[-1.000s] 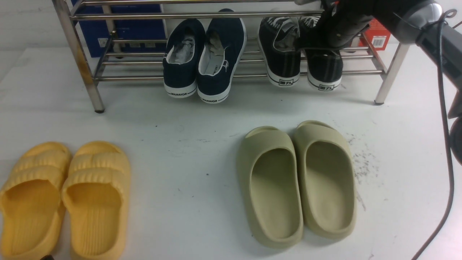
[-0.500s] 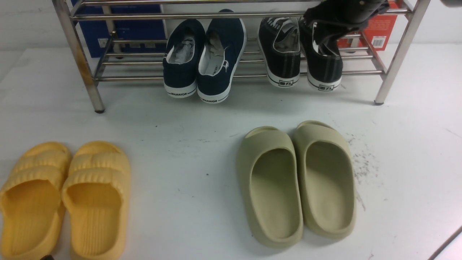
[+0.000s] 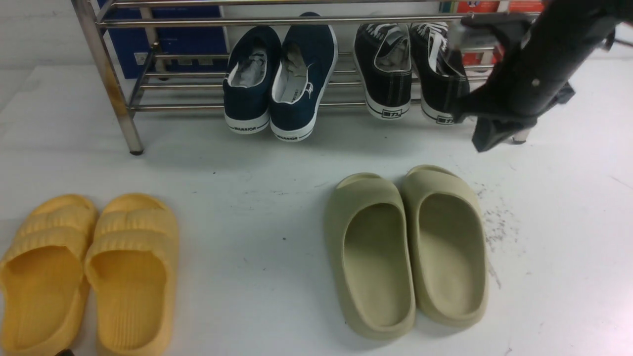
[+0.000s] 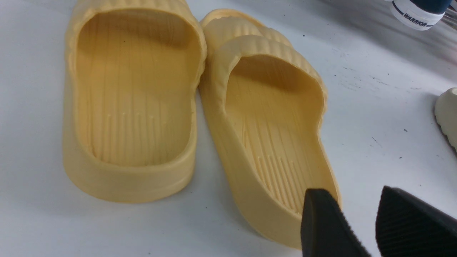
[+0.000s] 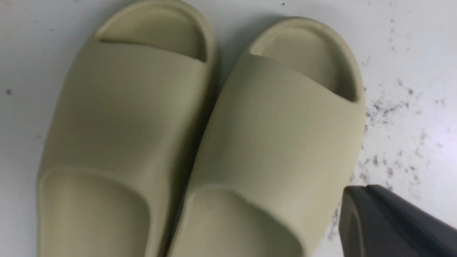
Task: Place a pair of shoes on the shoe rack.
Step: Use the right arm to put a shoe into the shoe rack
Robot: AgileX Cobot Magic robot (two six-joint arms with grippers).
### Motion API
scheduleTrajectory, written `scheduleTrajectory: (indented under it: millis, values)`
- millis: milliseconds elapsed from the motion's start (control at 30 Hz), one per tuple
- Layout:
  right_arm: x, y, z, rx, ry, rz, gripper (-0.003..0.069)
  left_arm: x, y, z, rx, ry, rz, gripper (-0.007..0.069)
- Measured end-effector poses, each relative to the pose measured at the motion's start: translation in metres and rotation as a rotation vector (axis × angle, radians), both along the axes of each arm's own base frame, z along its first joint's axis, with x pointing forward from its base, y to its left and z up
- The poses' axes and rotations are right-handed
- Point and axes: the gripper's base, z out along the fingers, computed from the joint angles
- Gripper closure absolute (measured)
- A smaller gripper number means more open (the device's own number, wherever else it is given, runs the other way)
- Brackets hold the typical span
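Black sneakers racked at 1 o'clock on shoe rack; right gripper empty, spread unclear; placement looks done.

Shiny steel rack, black canvas shoes, matt foam slides.

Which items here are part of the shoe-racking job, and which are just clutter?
Job:
- black canvas sneakers, both on the lower shelf
- shoe rack
- right gripper, holding nothing, near the rack's right end

Not part of it:
- navy WARRIOR sneakers, on the rack
- olive-green slides, on the table
- yellow slides, on the table
- left gripper, over the yellow slides
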Motion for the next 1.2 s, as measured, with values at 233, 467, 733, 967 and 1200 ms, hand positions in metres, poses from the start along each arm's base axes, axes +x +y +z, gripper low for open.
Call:
scheduleTrajectory:
  millis: [233,467,733,967,1200]
  values:
    - [0.044,-0.005,-0.046,0.045,-0.161,-0.101,0.0652,0.0,0.0,0.0,0.0,0.0,0.0,0.0386]
    - [0.066,-0.01,-0.066,0.059,-0.215,-0.137,0.0649,0.0,0.0,0.0,0.0,0.0,0.0,0.0386]
    - [0.073,-0.011,-0.062,0.08,-0.292,-0.156,0.0642,0.0,0.0,0.0,0.0,0.0,0.0,0.0386]
    - [0.078,-0.012,-0.058,0.092,-0.356,-0.175,0.0633,0.0,0.0,0.0,0.0,0.0,0.0,0.0386]
    - [0.078,-0.013,-0.061,0.079,-0.353,-0.171,0.0622,0.0,0.0,0.0,0.0,0.0,0.0,0.0386]
